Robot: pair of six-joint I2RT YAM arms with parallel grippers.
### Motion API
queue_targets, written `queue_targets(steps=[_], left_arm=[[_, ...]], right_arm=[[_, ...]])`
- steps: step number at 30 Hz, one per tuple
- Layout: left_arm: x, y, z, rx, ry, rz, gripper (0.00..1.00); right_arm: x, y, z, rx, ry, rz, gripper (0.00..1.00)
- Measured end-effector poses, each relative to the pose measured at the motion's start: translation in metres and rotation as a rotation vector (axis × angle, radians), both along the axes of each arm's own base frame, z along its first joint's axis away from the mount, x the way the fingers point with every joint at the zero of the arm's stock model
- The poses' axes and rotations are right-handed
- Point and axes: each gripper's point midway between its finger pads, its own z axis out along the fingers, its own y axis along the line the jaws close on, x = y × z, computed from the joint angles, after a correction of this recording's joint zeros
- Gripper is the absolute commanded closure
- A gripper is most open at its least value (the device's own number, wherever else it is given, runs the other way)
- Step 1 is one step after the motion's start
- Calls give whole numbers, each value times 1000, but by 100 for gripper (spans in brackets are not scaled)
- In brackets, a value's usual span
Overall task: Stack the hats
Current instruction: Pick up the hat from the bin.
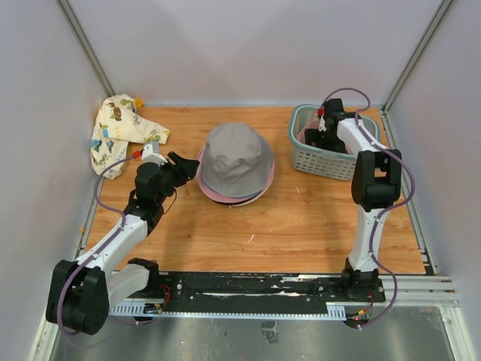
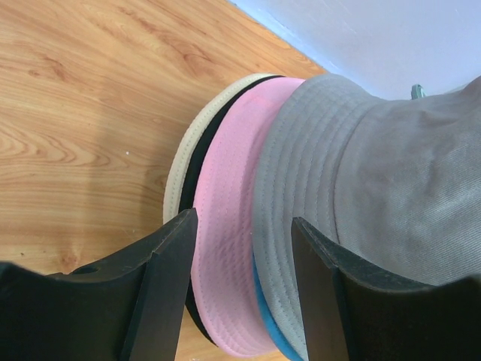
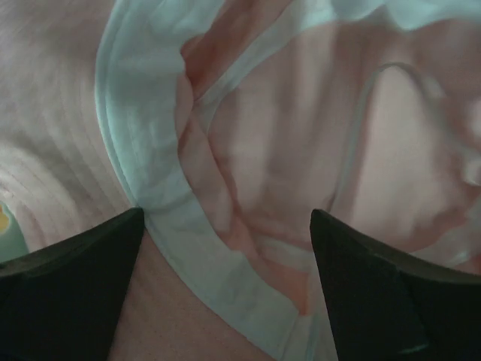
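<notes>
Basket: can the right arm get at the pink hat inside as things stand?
Probably yes. The right gripper sits inside the basket with its jaws open. The pink hat lies directly beneath it, and nothing visible covers the hat.

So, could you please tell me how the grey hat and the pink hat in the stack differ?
The grey hat sits on top, its whole crown showing; the pink hat lies lower, only its brim peeking out. The grey hat is uncovered; the pink hat has a blue hat over it. Both are soft fabric in one stack.
</notes>
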Motion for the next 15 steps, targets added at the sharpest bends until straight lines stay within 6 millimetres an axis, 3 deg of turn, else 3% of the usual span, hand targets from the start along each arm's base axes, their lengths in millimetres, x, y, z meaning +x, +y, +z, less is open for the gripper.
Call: queue_targets(steps=[3, 5, 7, 10, 11, 15], left_arm=[[0, 0, 0, 0, 0, 0, 43], [0, 0, 0, 0, 1, 0, 43], [0, 0, -1, 1, 3, 0, 43], [1, -1, -3, 1, 9, -4, 43], [0, -1, -4, 1, 11, -5, 43], [1, -1, -3, 1, 10, -6, 43]], right_arm=[[5, 0, -25, -18, 72, 10, 9], [13, -1, -30, -26, 83, 17, 18], [18, 0, -30, -31, 83, 24, 40], [20, 4, -35, -18, 95, 45, 94], [20, 5, -36, -17, 97, 46, 99], [15, 11, -33, 14, 77, 61, 99]])
